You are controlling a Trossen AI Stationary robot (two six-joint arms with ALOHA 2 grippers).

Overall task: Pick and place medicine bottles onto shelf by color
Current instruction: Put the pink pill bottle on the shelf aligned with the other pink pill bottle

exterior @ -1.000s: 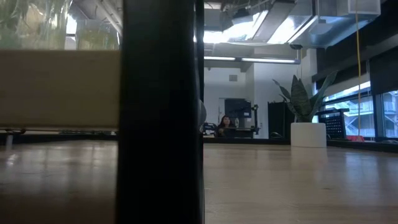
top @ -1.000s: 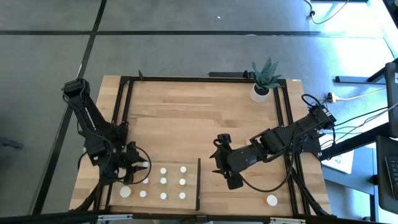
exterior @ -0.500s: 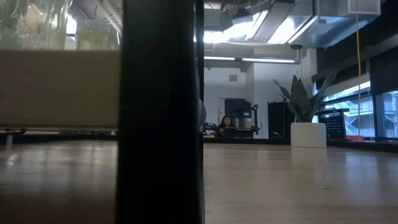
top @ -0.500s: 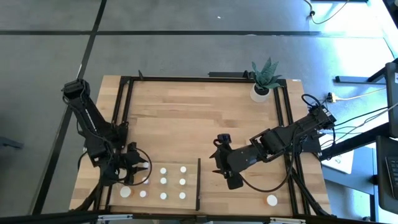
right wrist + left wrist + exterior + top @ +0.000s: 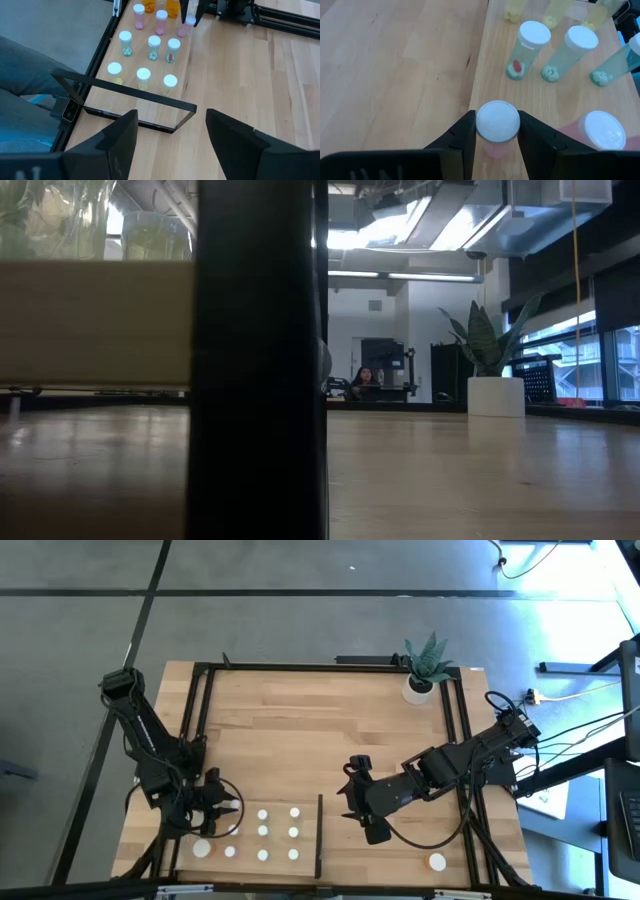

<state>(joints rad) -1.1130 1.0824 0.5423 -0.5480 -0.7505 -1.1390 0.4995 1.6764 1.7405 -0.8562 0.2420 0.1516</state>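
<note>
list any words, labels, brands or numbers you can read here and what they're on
No readable text in any view.
Medicine bottles: plain white caps, no labels visible on the tinted bodies.
Pink bottle in the left pincer: blank cap.
Shelf, plant pot: no markings visible.
Room behind the table in the low view: anything there is too small and blurred to read.

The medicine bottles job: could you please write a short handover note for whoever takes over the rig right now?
Left gripper: shut on a pink bottle, at the shelf edge next to the pink pair. I cannot tell whether it is set down yet.
Right gripper: open, empty, waiting beside the shelf's black strip.
Done: yellow bottles, green bottles, the pink pair and orange bottles stand on the shelf in rows by colour.
Left: release the pink bottle in its row, then fetch the loose bottle on the table on the right arm's side.
</note>
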